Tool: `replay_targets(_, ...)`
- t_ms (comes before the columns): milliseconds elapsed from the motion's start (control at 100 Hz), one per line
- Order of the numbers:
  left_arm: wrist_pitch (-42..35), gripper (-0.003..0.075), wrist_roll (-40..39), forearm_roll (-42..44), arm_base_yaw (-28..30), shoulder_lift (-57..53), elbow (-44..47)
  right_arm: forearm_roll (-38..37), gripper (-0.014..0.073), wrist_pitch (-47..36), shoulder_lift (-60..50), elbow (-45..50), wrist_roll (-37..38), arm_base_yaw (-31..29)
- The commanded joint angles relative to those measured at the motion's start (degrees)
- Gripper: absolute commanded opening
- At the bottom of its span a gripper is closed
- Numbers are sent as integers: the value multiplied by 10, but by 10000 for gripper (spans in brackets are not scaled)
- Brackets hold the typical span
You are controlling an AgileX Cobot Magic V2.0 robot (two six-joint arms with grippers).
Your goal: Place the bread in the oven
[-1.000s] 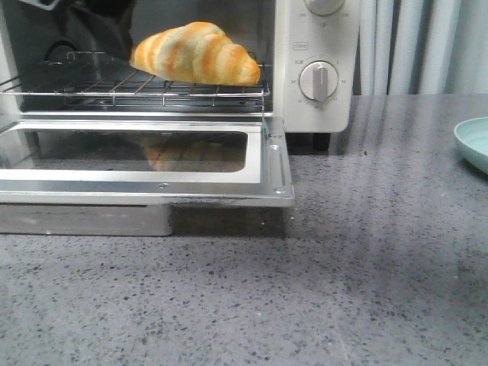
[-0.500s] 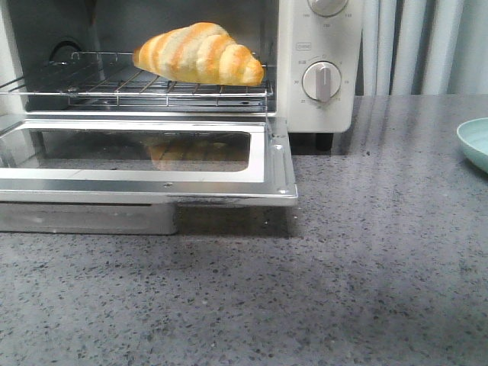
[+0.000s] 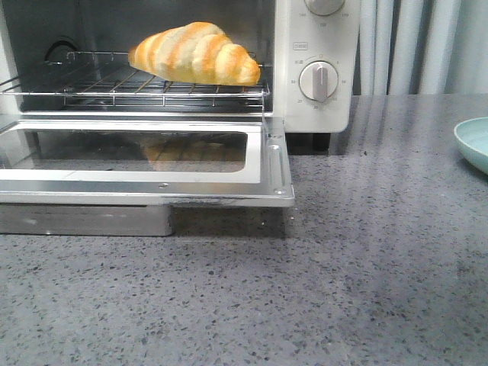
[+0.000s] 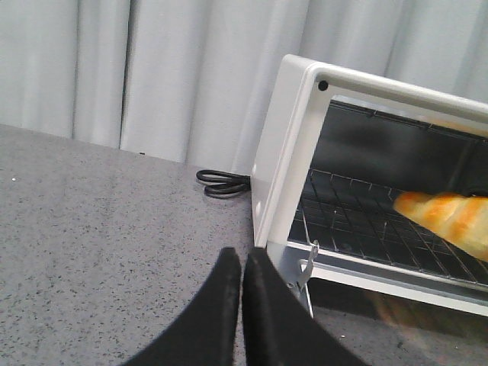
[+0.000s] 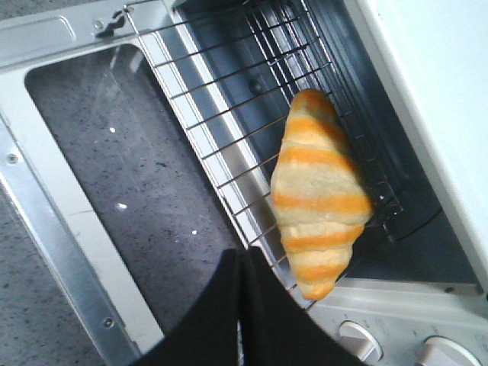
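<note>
The bread, a golden-orange striped croissant roll, lies on the wire rack inside the cream-white oven. The oven's glass door hangs open and flat. No gripper shows in the front view. My right gripper is shut and empty, above the open door and just short of the bread. My left gripper is shut and empty, over the counter beside the oven's left side; the bread shows on the rack beyond it.
A pale green plate sits at the counter's right edge. The oven's knobs face front. A black cord lies behind the oven's left side. Grey curtains hang behind the speckled counter.
Earlier a dark gripper was inside the oven to the left of the bread; it has withdrawn out of the front view. The bread stays on the rack.
</note>
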Motion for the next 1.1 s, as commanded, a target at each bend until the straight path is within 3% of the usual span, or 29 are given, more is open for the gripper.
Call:
replay_targets(0, -61, -21, -4, 3, -12, -15, -5, -11, -76, 36, -53, -18, 11, 2)
replay_targets(220, -62, -21, -5, -20, -12, -15, 11, -14, -76, 36, -123, -2, 17, 2)
replay_targets(430, -60, -21, -5, -59, -12, -15, 11, -49, -76, 36, -220, 105, 23, 2)
replay_targets(1090, -60, -21, -5, -59, -12, -15, 11, -107, -76, -91, -589, 518, 295, 2)
